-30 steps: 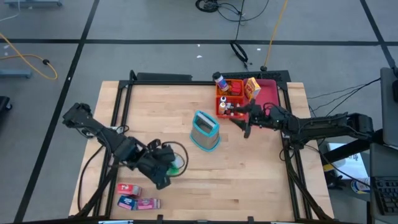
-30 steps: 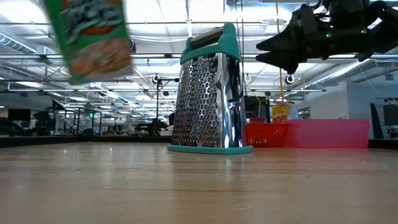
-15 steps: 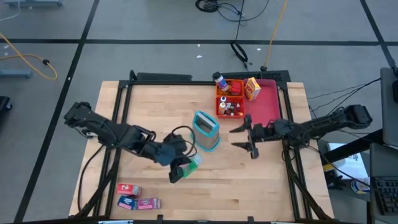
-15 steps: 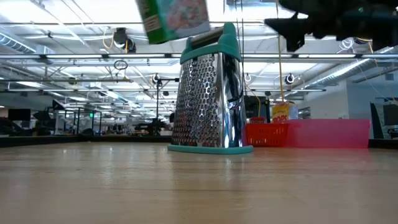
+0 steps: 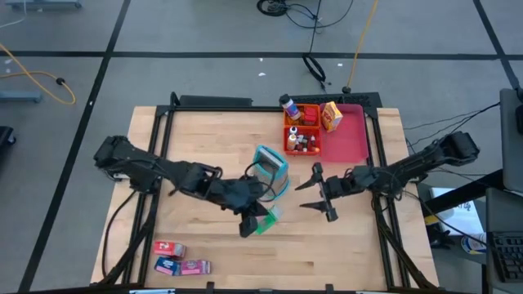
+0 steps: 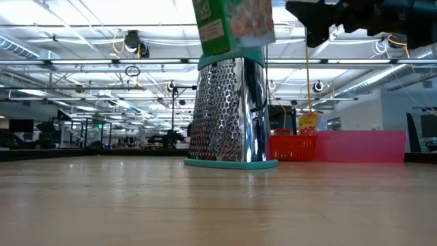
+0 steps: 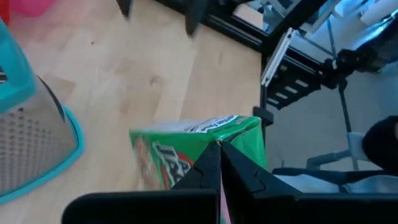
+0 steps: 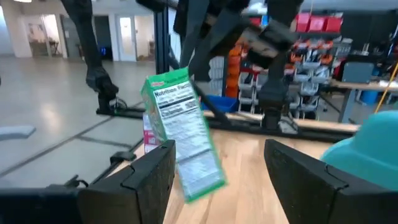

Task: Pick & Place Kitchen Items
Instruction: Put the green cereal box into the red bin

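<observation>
**Above mid-bench, a box between two tools**

Near the teal grater [image 5: 270,171], the left tool [image 5: 249,225] is clamped on a green box [image 5: 265,220], carried clear of the bench [image 5: 351,245]. Just right of it, the right tool [image 5: 319,189] hangs spread wide and empty, facing the box, whose long axis tilts.

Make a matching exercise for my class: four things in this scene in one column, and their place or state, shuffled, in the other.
Things:
1. green box
2. box grater
3. right hand
4. yellow box

Places or states:
A. in the pink tray
B. open, holding nothing
C. upright mid-table
D. held by the left hand

Pairs: 1-D, 2-C, 3-B, 4-A
</observation>
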`<control>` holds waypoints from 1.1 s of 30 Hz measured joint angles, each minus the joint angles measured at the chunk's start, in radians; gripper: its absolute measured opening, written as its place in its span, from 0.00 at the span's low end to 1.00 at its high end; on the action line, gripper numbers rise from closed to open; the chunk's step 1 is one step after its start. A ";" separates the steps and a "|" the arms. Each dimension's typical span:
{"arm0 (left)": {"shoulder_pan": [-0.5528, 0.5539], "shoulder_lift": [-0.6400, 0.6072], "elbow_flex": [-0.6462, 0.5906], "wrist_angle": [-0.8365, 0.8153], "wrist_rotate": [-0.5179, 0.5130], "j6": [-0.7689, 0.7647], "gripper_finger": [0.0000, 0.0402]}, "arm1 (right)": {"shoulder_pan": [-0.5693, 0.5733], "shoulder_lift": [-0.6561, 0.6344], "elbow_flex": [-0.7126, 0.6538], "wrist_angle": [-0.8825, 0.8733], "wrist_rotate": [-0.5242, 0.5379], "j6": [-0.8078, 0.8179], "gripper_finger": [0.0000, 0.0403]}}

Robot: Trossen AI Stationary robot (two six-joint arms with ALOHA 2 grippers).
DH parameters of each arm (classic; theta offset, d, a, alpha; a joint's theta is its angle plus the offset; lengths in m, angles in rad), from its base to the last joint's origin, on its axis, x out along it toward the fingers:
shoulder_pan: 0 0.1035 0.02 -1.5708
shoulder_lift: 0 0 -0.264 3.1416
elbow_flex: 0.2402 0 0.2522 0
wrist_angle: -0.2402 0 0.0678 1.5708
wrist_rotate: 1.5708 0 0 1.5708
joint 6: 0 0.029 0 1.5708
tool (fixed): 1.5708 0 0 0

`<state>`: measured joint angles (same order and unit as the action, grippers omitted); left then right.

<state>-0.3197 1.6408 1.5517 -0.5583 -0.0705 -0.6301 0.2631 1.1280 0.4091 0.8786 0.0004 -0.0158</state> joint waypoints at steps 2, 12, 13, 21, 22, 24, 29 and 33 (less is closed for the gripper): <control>0.016 0.013 0.000 0.019 0.019 0.006 0.00 | 0.001 0.044 0.027 -0.005 -0.003 0.001 0.59; 0.057 0.019 -0.001 0.086 0.045 0.050 0.00 | 0.026 0.211 0.139 -0.014 -0.055 -0.036 0.59; 0.057 0.019 -0.001 0.090 0.045 0.050 0.00 | 0.030 0.229 0.150 -0.017 -0.051 -0.050 0.59; 0.055 0.019 -0.001 0.089 0.044 0.051 0.00 | 0.067 0.326 0.239 -0.024 0.082 -0.120 0.59; 0.054 0.020 -0.001 0.089 0.044 0.052 0.00 | 0.073 0.333 0.245 -0.024 0.117 -0.130 0.59; 0.054 0.020 -0.001 0.090 0.044 0.057 0.00 | 0.081 0.337 0.251 -0.024 0.160 -0.147 0.57; 0.053 0.021 -0.001 0.092 0.044 0.059 0.00 | 0.088 0.340 0.253 -0.015 0.157 -0.135 0.41; 0.053 0.021 -0.001 0.093 0.044 0.059 0.00 | 0.099 0.340 0.253 -0.013 0.157 -0.153 0.20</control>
<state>-0.2668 1.6619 1.5509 -0.4656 -0.0269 -0.5709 0.3624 1.4681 0.6621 0.8652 0.1571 -0.1691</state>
